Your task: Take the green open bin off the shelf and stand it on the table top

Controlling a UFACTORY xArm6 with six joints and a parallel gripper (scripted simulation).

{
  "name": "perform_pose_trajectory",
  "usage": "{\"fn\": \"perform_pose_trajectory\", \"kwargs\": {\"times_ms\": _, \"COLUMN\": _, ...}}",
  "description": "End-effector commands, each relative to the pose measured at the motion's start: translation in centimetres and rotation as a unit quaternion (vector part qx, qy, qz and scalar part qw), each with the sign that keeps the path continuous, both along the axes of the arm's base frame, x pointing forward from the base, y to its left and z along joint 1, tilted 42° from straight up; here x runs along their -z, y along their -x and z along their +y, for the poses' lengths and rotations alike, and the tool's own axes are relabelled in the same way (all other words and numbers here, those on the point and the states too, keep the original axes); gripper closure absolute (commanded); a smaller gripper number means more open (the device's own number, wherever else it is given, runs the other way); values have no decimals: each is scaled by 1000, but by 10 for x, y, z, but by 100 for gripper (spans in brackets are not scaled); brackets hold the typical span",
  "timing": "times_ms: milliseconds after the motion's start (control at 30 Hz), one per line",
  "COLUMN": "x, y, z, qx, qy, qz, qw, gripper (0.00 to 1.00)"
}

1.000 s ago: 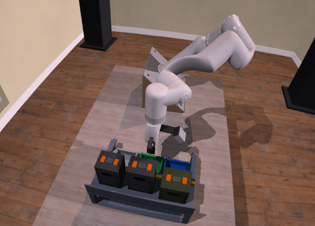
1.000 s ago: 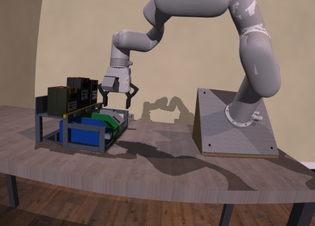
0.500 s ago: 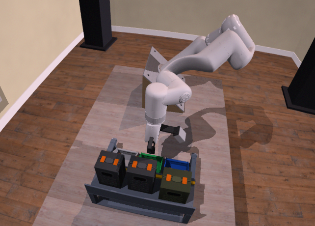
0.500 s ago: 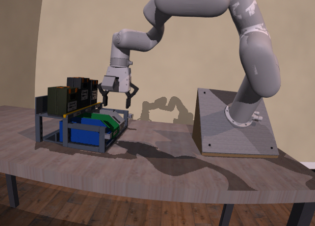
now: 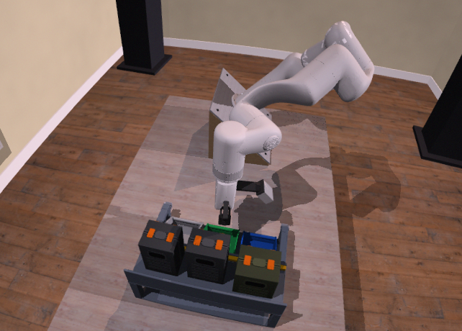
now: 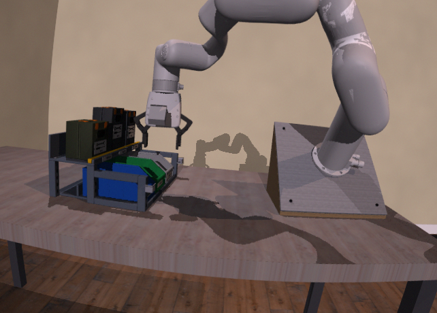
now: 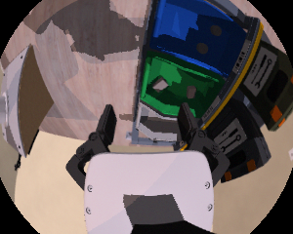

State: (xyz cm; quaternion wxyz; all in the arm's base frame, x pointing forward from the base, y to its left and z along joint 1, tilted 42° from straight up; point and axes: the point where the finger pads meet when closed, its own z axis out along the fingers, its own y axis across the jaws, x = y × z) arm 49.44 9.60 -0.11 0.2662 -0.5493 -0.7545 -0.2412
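The green open bin (image 5: pixel 234 245) (image 6: pixel 150 167) (image 7: pixel 205 98) sits in the lower level of the grey shelf (image 5: pixel 205 289) (image 6: pixel 90 188), between the blue bin (image 5: pixel 261 241) (image 6: pixel 118 186) (image 7: pixel 195 26) and the light grey bin (image 5: pixel 186 228) (image 7: pixel 147 131). Two small parts show inside it, a pale one (image 7: pixel 160 85) and a darker one (image 7: pixel 191 92). My gripper (image 5: pixel 224 221) (image 6: pixel 161 145) (image 7: pixel 146 110) is open and empty, pointing down. It hangs above the bins' open front side, near the green bin's front, touching nothing. The lower part of the green bin is hidden in the exterior view.
Two black cases (image 5: pixel 160 262) (image 5: pixel 205 272) and an olive case (image 5: pixel 255 275) (image 6: pixel 78 140) stand on the upper shelf, behind a yellow edge strip (image 6: pixel 116 151). The table top (image 5: pixel 145 170) (image 6: pixel 212 244) extends from the shelf to the slanted robot mount (image 6: pixel 299 182).
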Motion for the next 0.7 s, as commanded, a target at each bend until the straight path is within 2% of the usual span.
{"fn": "perform_pose_trajectory", "kwargs": {"times_ms": 0, "x": -2, "y": -2, "z": -1, "qx": -27, "qy": -8, "qz": -30, "qw": 999, "gripper": 0}}
{"fn": "perform_pose_trajectory", "kwargs": {"times_ms": 667, "x": -1, "y": -1, "z": -1, "qx": -42, "qy": -11, "qz": -43, "qw": 998, "gripper": 0}}
